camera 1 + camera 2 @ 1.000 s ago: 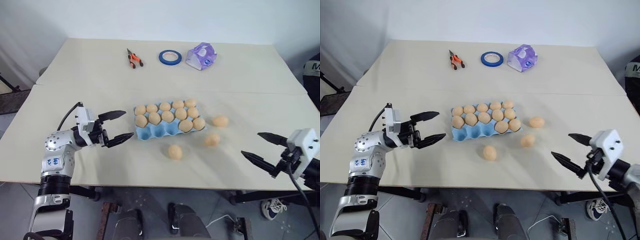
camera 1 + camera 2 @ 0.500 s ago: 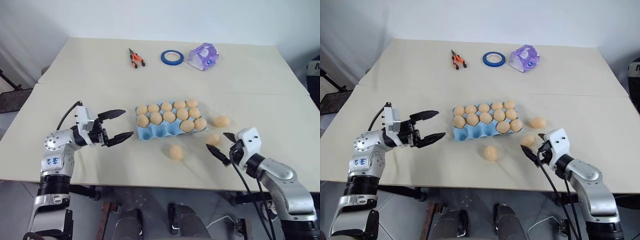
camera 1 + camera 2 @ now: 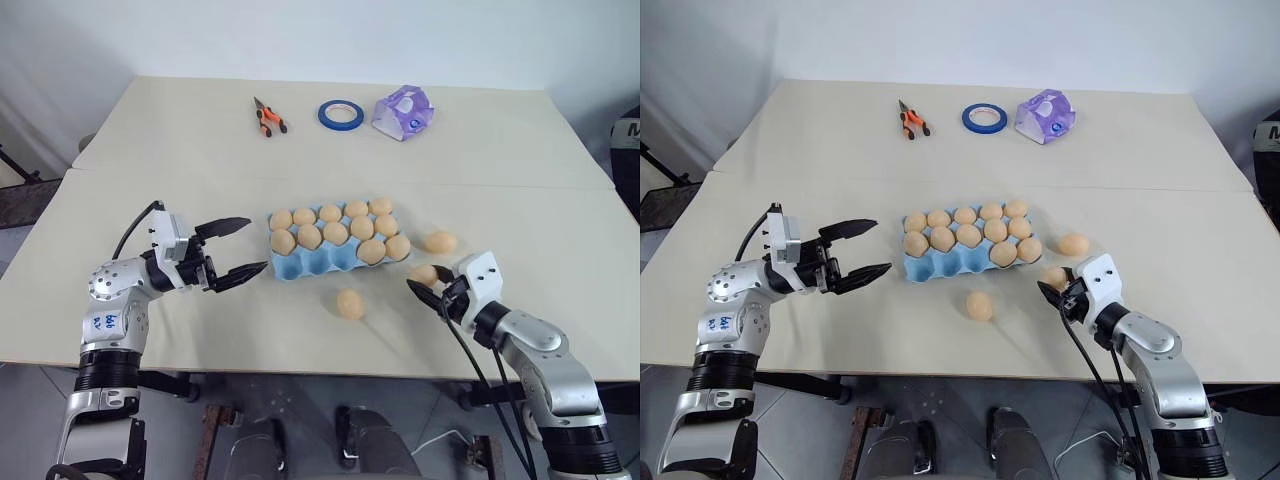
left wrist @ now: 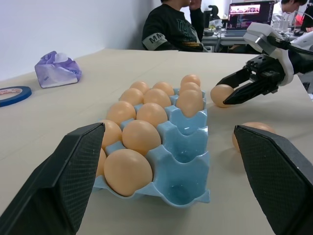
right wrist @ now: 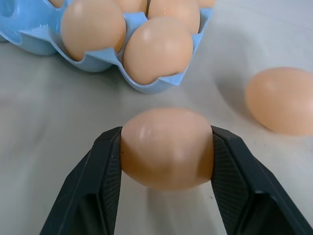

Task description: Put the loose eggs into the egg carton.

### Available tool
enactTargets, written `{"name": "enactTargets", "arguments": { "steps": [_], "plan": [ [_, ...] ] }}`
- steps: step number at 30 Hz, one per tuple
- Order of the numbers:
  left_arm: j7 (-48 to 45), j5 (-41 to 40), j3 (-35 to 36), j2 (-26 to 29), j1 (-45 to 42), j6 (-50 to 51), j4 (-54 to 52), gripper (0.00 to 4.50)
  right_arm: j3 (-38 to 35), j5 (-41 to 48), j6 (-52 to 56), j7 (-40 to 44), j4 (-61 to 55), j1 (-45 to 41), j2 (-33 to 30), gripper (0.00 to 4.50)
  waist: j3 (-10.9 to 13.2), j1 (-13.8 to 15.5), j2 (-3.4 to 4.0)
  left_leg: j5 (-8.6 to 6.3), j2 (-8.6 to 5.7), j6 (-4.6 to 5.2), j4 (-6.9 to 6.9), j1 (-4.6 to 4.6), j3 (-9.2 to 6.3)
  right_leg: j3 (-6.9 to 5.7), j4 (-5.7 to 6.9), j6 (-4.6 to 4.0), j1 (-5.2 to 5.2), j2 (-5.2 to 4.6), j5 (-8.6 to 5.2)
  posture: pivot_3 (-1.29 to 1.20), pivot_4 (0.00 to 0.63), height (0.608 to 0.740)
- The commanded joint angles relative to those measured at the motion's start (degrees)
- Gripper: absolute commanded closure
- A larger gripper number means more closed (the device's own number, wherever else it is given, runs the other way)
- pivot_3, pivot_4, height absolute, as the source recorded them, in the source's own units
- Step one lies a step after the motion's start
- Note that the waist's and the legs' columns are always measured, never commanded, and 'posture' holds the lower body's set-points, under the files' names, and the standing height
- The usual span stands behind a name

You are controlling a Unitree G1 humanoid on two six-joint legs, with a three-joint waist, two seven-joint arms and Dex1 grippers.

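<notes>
The light-blue egg carton (image 3: 300, 265) lies mid-table, its back two rows full of tan eggs and its front cups bare but for two eggs at the right end. My right gripper (image 3: 426, 282) is shut on a loose egg (image 5: 166, 147) just off the carton's right end, one finger (image 5: 93, 181) pressed against each side, low over the table. A second loose egg (image 3: 440, 241) lies just beyond it, and a third (image 3: 350, 303) lies in front of the carton. My left gripper (image 3: 242, 248) stands open and empty at the carton's left end, not touching it.
Orange-handled pliers (image 3: 268, 117), a blue tape ring (image 3: 340, 113) and a purple-and-white packet (image 3: 402, 111) lie along the far side of the table (image 3: 150, 200). A person (image 4: 171, 29) sits at a desk beyond the table.
My right arm swung in from the table's right edge to the egg beside the carton, and its fingers closed on it. The left arm stayed put.
</notes>
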Motion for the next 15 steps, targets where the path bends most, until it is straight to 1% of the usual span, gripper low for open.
{"name": "enactTargets", "arguments": {
  "steps": [1, 4, 7, 10, 15],
  "plan": [
    [0.28, -0.72, 0.7, 0.75, 0.21, -0.24, -2.65, 0.0, -3.18, 3.74, 4.82, -2.42, -7.36, -4.98, -0.48, 2.4, 0.0, -0.1, 0.0, 0.0, 0.01, 0.0, 0.0, 0.0, 0.0, 0.0, 0.02, 0.0, 0.0, 0.01, 0.0, 0.0, 0.15, 0.74],
    [0.34, -0.78, 0.61, 0.66, 0.4, -0.21, -2.77, 0.0, -2.46, 7.28, 12.6, -4.28, -11.11, -10.9, 0.28, 2.44, 0.0, -0.33, 0.01, 0.02, 0.01, -0.02, 0.03, 0.01, 0.01, 0.02, 0.1, -0.01, -0.04, 0.0, 0.0, 0.0, 0.15, 0.74],
    [0.44, -0.81, 0.54, 0.54, 0.58, -0.05, -2.97, 0.0, 1.09, 9.09, 21.36, -6.07, -12.2, -16.43, 1.52, 2.44, 0.0, -0.34, 0.0, 0.04, 0.06, -0.05, 0.04, 0.02, -0.03, -0.01, 0.16, -0.09, -0.04, 0.01, 0.0, 0.0, 0.15, 0.74],
    [0.65, -0.59, 0.4, 0.3, 0.57, -0.17, -2.93, 0.0, 6.42, 8.02, 22.57, -7.73, -10.99, -20.34, 5.7, 2.44, -0.02, -0.15, -0.03, 0.03, 0.09, -0.1, 0.02, 0.01, -0.09, -0.08, 0.16, -0.2, -0.05, 0.01, -0.07, 0.0, 0.15, 0.74],
    [1.02, -0.67, 0.54, 0.25, 1.0, -0.1, -3.56, 0.0, 12.03, 5.0, 20.75, -7.39, -6.56, -23.01, 8.42, 2.44, -0.02, -0.09, -0.03, 0.0, 0.05, -0.05, 0.01, -0.1, -0.04, -0.08, 0.1, -0.17, -0.12, -0.03, -0.05, 0.0, 0.15, 0.74]
  ]
}}
